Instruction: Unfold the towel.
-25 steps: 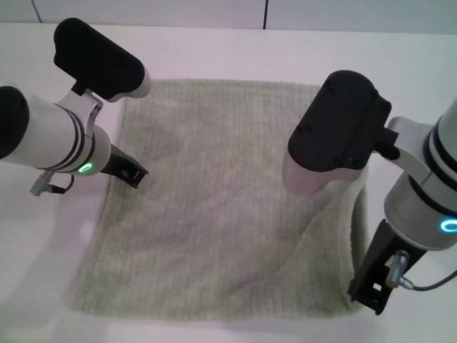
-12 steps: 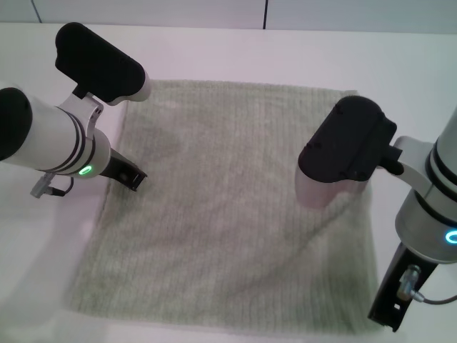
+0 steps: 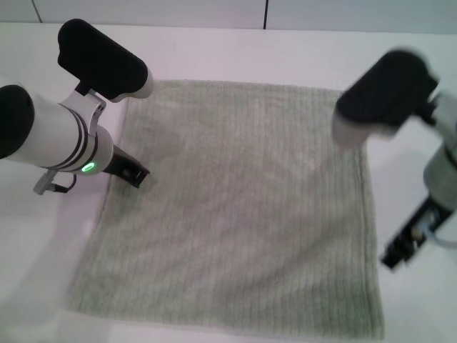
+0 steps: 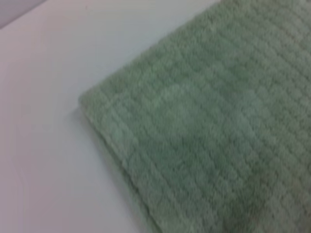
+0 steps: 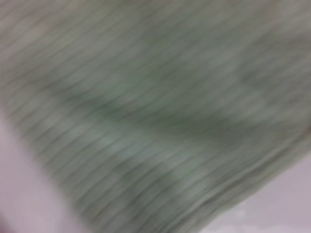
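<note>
The towel (image 3: 235, 207) lies spread out flat on the white bench (image 3: 214, 50), a pale sage-green square with fine ribbed stripes covering most of the middle of the surface. No fold or doubled layer shows anywhere on it; the four hemmed edges run roughly parallel to the bench edges, and the near edge lies close to the front of the bench. The cloth looks smooth, with only faint soft ripples in the pile.

The left claw (image 3: 132, 172) sits low at the towel's left edge, toward the far left corner of the cloth, its dark tip over the cloth just in from the hem. Whether its fingers are apart or together I cannot tell from here. The left wrist view shows one corner of the towel (image 4: 204, 131) lying flat on the bare bench (image 4: 53, 160).

The right claw (image 3: 402, 251) hangs just off the towel's right edge, over bare bench near the right side, clear of the cloth. Its fingers are too smeared to judge, so I cannot tell if they are wide or narrow. The right wrist view is filled with blurred striped towel (image 5: 146, 111), with a strip of bench (image 5: 272, 204) along one hem.
</note>
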